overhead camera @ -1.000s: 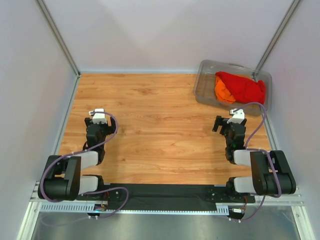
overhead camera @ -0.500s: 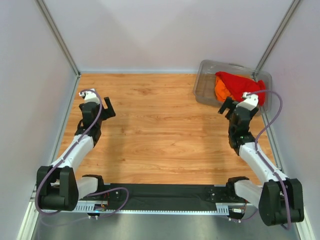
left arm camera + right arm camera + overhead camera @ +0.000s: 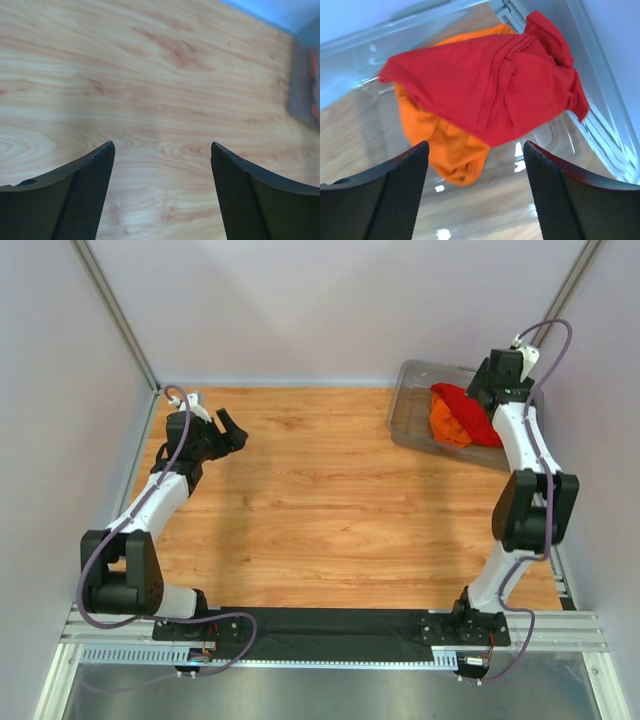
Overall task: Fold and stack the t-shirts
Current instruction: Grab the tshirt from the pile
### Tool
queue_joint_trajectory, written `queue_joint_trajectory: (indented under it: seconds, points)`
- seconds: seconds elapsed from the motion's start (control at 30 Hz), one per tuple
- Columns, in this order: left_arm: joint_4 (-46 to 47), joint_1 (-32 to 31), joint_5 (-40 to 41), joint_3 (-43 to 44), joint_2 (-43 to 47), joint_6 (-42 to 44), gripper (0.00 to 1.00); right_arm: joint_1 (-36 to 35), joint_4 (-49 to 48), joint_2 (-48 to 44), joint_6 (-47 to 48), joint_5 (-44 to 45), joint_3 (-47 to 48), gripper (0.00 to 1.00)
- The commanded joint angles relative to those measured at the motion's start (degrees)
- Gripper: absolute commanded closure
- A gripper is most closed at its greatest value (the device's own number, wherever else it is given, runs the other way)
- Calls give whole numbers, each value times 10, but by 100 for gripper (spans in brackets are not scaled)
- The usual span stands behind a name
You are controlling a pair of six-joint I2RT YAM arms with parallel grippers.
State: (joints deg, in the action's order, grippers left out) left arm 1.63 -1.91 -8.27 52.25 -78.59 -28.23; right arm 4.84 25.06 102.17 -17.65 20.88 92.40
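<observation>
While poised just above the bin (image 3: 406, 412), holding right jaws wide apart, gripping nothing. Inside the bin: red t-shirt (image 3: 490, 85) crumpled atop orange t-shirt (image 3: 445, 145). Well left of the bin, over wooden bench (image 3: 320, 500), left jaws parted too, empty.

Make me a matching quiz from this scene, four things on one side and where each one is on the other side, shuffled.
Things:
1. red t-shirt
2. orange t-shirt
3. clear plastic bin
4. left gripper

Places:
A. jaws apart over the bare tabletop
B. tabletop's far right corner
C. in the bin, underneath
D. in the bin, draped on top

Pairs: 1-D, 2-C, 3-B, 4-A.
</observation>
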Motion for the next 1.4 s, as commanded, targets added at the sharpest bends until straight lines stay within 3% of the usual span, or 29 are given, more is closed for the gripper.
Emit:
queue_joint_trajectory:
  seconds: [0.0,0.1,0.3,0.5,0.67,0.73,0.77,0.8,0.9,1.1,1.2,1.23,1.37]
  points:
    - [47,-5,-155,-1,-10,5,16,14,111,100,-7,-46,108,21]
    - [34,-20,-160,10,-10,11,18,29,161,166,-63,-31,171,24]
    - [-36,-43,-189,19,-3,43,34,44,116,222,-139,-62,184,35]
    - [-80,-44,-196,22,16,68,37,48,99,269,-164,-54,212,42]
    - [-104,-44,-206,40,9,80,38,51,100,312,-157,-46,257,55]
    - [-105,-44,-210,44,10,80,38,52,83,320,-151,-52,266,69]
    - [-107,-44,-212,44,9,81,38,52,82,323,-146,-51,273,81]
    - [-111,-44,-215,49,8,81,39,52,92,327,-138,-46,286,100]
    - [-124,-44,-221,54,11,77,44,49,129,320,-117,-28,342,100]
    - [-147,-46,-217,39,62,32,47,11,183,169,-85,46,436,100]
    - [-137,-54,-239,25,108,19,41,-17,236,118,-87,43,508,100]
    - [-147,-61,-240,28,115,24,36,-28,242,102,-84,43,516,100]
    - [-206,-85,-236,24,181,35,31,-114,211,7,-24,64,504,100]
